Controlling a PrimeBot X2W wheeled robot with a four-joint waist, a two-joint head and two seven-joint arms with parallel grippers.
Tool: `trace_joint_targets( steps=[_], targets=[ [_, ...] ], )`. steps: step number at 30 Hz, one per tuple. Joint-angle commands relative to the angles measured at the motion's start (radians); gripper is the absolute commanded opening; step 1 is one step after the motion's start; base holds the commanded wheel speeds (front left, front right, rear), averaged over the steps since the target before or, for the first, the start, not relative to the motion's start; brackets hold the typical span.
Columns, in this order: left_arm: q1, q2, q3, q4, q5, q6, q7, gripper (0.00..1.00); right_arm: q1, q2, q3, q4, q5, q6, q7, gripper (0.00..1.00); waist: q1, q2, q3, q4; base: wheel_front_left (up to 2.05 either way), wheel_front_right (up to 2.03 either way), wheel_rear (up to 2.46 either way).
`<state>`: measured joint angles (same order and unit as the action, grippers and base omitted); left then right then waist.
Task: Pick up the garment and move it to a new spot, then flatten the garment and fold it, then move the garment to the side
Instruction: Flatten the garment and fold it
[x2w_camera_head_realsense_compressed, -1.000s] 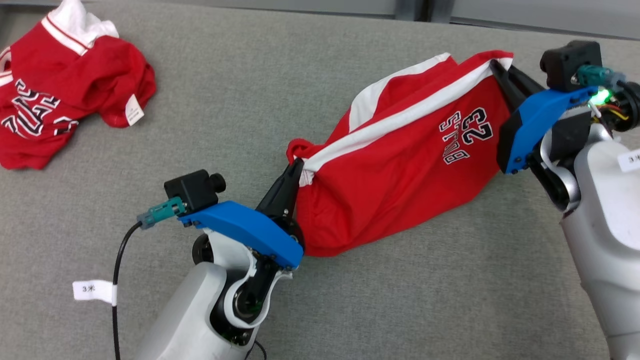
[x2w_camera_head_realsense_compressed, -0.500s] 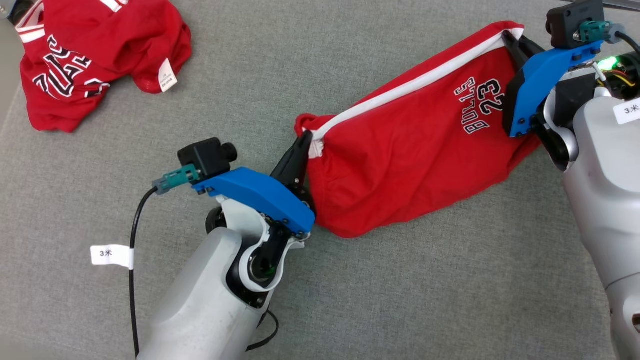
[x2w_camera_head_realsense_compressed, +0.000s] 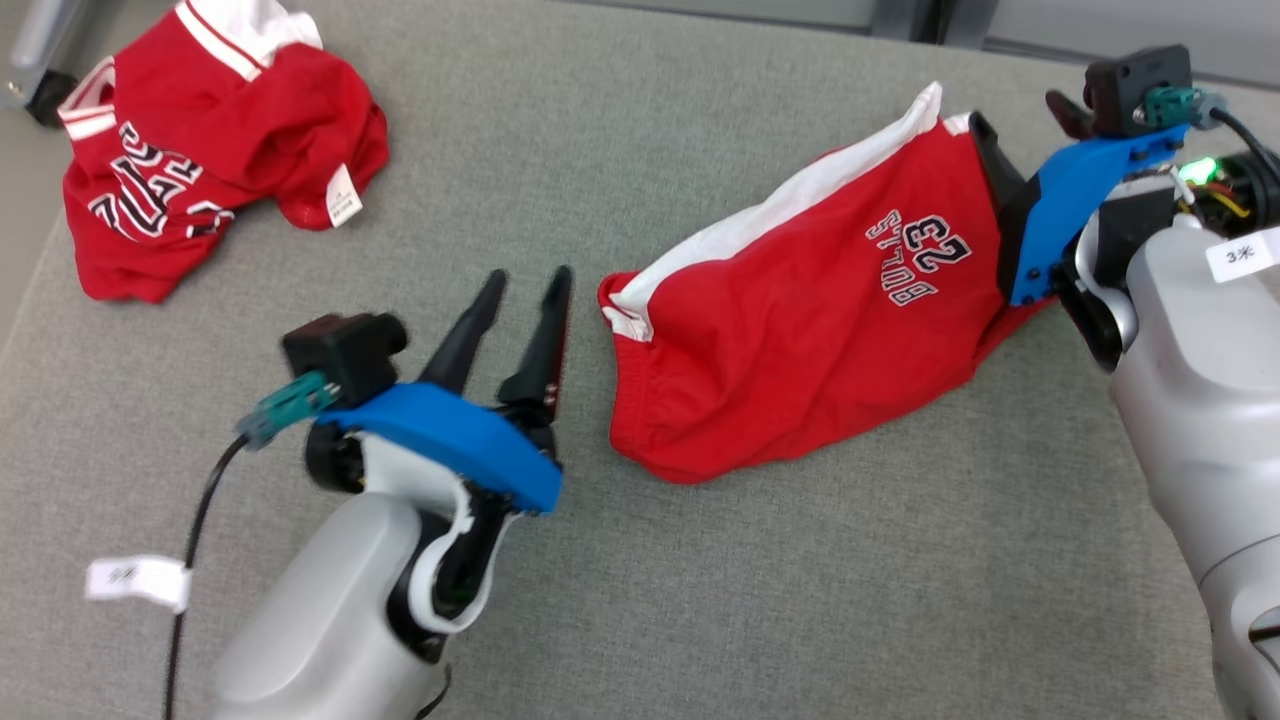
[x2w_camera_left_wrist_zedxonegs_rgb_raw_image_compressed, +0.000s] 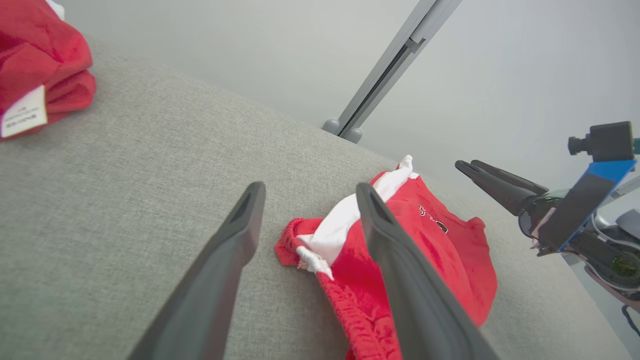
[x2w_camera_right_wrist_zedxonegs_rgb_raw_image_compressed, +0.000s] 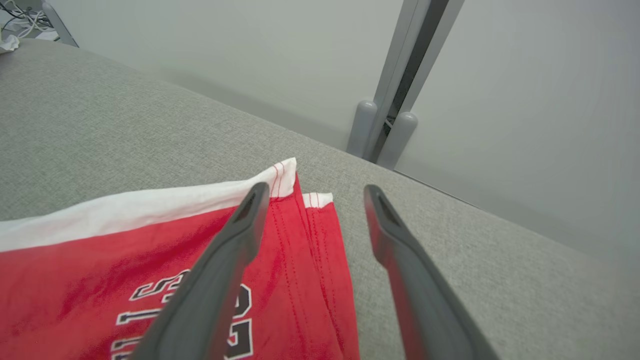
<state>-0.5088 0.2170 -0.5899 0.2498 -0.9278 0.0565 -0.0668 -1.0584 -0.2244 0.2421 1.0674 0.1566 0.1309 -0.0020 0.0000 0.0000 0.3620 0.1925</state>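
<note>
Red shorts (x2w_camera_head_realsense_compressed: 800, 340) on grey fabric (x2w_camera_head_realsense_compressed: 640, 600).

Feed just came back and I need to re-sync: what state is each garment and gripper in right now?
Red shorts: lying on the grey cushion, rumpled, unfolded, held by neither gripper.
Left gripper: open, empty, beside the waistband end.
Right gripper: open, empty, at the hem end.
Red jersey: crumpled heap, far left.

Two red garments (x2w_camera_head_realsense_compressed: 800, 340) (x2w_camera_head_realsense_compressed: 200, 180) and two tools (x2w_camera_head_realsense_compressed: 528, 277) (x2w_camera_head_realsense_compressed: 1015, 112).
</note>
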Motion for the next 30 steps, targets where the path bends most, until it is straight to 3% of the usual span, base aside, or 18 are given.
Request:
trace_joint_targets(
  steps=[1, 12, 19, 20, 21, 23, 24, 25, 30],
  targets=[
    [0.024, 0.024, 0.015, -0.024, 0.010, 0.010, -0.018, 1.00, 0.017, -0.002, 0.011, 0.016, 0.015, 0.000, 0.007, 1.00, 0.0000, 0.0000, -0.024, -0.011, 0.00, 0.00, 0.00],
    [0.161, 0.164, 0.093, -0.115, 0.079, 0.073, -0.143, 1.00, 0.066, -0.061, 0.090, 0.085, 0.117, 0.000, 0.121, 1.00, 0.0000, 0.0000, -0.026, 0.019, 0.00, 0.00, 0.00],
    [0.218, 0.179, 0.134, -0.122, 0.091, 0.098, -0.176, 1.00, 0.084, -0.057, 0.102, 0.122, 0.159, 0.000, 0.185, 1.00, 0.0000, 0.0000, -0.003, 0.038, 0.00, 0.00, 0.00],
    [0.226, 0.177, 0.139, -0.123, 0.091, 0.099, -0.179, 1.00, 0.090, -0.052, 0.107, 0.122, 0.167, 0.000, 0.192, 0.90, 0.0000, 0.0000, -0.002, 0.039, 0.00, 0.00, 0.00],
    [0.230, 0.176, 0.143, -0.124, 0.094, 0.100, -0.182, 1.00, 0.095, -0.047, 0.114, 0.119, 0.171, 0.000, 0.199, 0.54, 0.0000, 0.0000, -0.002, 0.040, 0.00, 0.00, 0.00],
    [0.241, 0.174, 0.147, -0.126, 0.098, 0.103, -0.184, 1.00, 0.106, -0.040, 0.133, 0.108, 0.180, 0.001, 0.199, 0.27, 0.0000, 0.0000, -0.005, 0.036, 0.00, 0.00, 0.00],
    [0.245, 0.173, 0.147, -0.127, 0.107, 0.105, -0.187, 1.00, 0.110, -0.038, 0.142, 0.101, 0.184, 0.001, 0.197, 0.08, 0.0000, 0.0000, -0.008, 0.032, 0.00, 0.00, 0.00],
    [0.247, 0.173, 0.145, -0.129, 0.116, 0.109, -0.190, 1.00, 0.112, -0.037, 0.148, 0.094, 0.188, 0.001, 0.190, 0.00, 0.0000, 0.0000, -0.012, 0.027, 0.00, 0.00, 0.00],
    [0.259, 0.164, 0.134, -0.129, 0.158, 0.117, -0.194, 1.00, 0.112, -0.033, 0.181, 0.060, 0.194, 0.000, 0.139, 0.00, 0.0000, 0.0000, -0.040, -0.014, 0.00, 0.00, 0.00]
  ],
)
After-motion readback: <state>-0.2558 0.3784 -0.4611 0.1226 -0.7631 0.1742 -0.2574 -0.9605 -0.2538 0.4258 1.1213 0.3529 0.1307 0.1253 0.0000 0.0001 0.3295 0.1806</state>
